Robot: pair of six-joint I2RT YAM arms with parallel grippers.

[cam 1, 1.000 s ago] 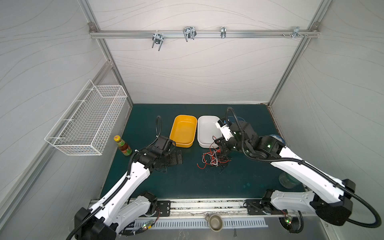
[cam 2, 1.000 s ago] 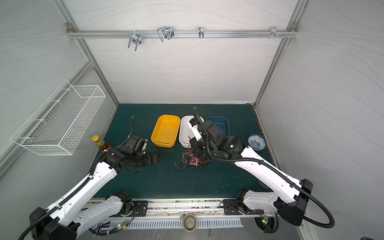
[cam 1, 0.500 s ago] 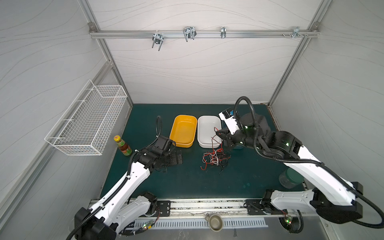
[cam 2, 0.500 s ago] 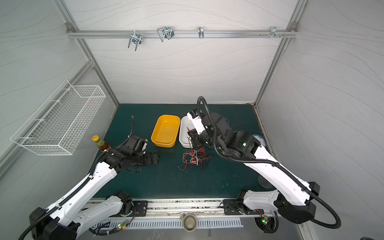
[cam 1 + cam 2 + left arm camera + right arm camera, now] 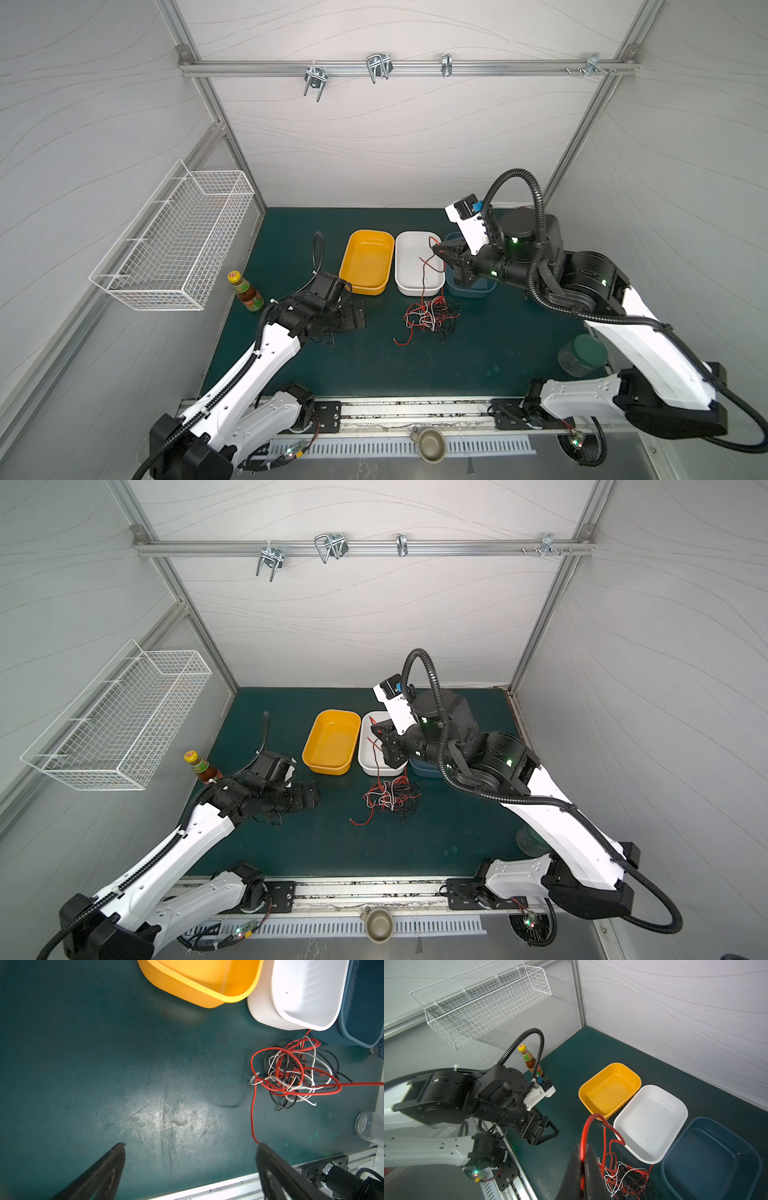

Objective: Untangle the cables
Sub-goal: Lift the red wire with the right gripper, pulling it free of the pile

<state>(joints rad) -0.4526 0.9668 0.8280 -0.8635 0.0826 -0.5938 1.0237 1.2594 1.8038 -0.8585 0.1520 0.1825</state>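
Note:
The cables lie in one tangle of red, black and white wires on the green mat, in front of the white bin. My right gripper hangs above the white bin, shut on a red cable that hangs slack down into the tangle. My left gripper stands open just above the mat, to the left of the tangle and holding nothing. A loose red end lies by one of its fingertips.
A yellow bin, a white bin and a blue bin stand side by side behind the tangle. A sauce bottle stands at the left edge, a green-lidded jar at the right. A wire basket hangs on the left wall.
My right gripper has risen and moved back over the white bin, drawing the red cable up out of the tangle. The left arm has not moved.

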